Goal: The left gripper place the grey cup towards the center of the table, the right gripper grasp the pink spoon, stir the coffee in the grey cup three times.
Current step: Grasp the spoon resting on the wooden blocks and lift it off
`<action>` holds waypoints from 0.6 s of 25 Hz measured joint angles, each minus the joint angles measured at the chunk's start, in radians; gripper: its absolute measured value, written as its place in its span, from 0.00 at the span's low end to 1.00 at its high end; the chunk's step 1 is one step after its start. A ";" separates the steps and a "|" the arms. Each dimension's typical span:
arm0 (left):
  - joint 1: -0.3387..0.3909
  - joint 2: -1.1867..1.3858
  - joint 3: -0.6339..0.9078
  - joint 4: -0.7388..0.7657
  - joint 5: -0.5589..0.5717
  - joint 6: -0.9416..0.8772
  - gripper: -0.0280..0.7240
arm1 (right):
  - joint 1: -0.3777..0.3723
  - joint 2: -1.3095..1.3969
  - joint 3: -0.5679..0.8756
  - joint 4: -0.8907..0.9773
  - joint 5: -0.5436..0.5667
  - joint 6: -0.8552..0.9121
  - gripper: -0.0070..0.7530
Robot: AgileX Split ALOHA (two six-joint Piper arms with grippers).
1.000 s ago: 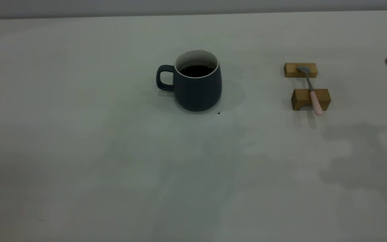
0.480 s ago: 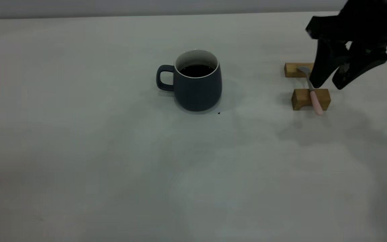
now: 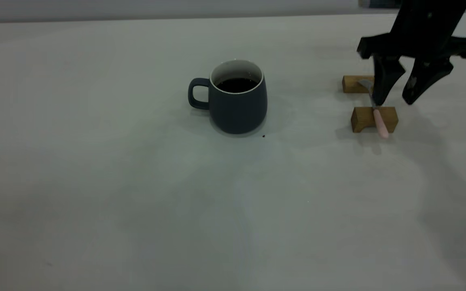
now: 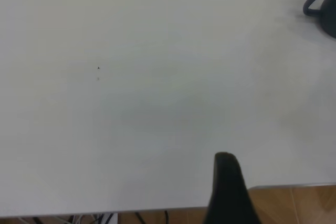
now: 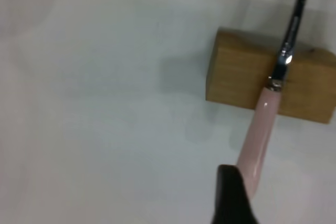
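Note:
The grey cup [image 3: 237,106] stands upright near the table's [image 3: 95,182] middle, handle to the left, with dark coffee [image 3: 237,85] inside. The left wrist view catches the cup [image 4: 329,20] far off at its edge. The pink spoon [image 3: 380,122] lies across two wooden blocks at the right. My right gripper [image 3: 394,101] hangs open over it, one fingertip close to the metal neck and the other off to the right, holding nothing. In the right wrist view one finger [image 5: 231,195] sits beside the pink spoon handle [image 5: 260,140]. Of my left gripper only one finger [image 4: 227,184] shows, near the table's edge, with nothing beside it.
The near wooden block [image 3: 364,119] carries the spoon's handle, and the far block [image 3: 354,83] carries its bowl. A tiny dark speck [image 3: 263,136] lies just in front of the cup. Wooden floor [image 4: 294,205] shows past the table's edge.
The right arm has come in from the right edge, moved left and squared up over the spoon with its fingers apart. Cup and spoon have not moved.

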 joint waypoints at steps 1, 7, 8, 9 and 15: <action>0.000 0.000 0.000 0.000 0.000 0.000 0.79 | 0.000 0.014 -0.010 0.000 0.009 -0.001 0.75; 0.000 0.000 0.000 0.000 0.000 0.000 0.79 | 0.000 0.074 -0.019 0.000 0.017 0.025 0.80; 0.000 0.000 0.000 0.000 0.000 0.000 0.79 | 0.000 0.080 -0.019 0.000 0.017 0.029 0.79; 0.000 0.000 0.000 0.000 0.000 0.000 0.79 | 0.000 0.085 -0.019 0.002 0.014 0.033 0.79; 0.000 0.000 0.000 0.000 0.000 0.000 0.79 | 0.000 0.119 -0.025 0.021 -0.033 0.040 0.78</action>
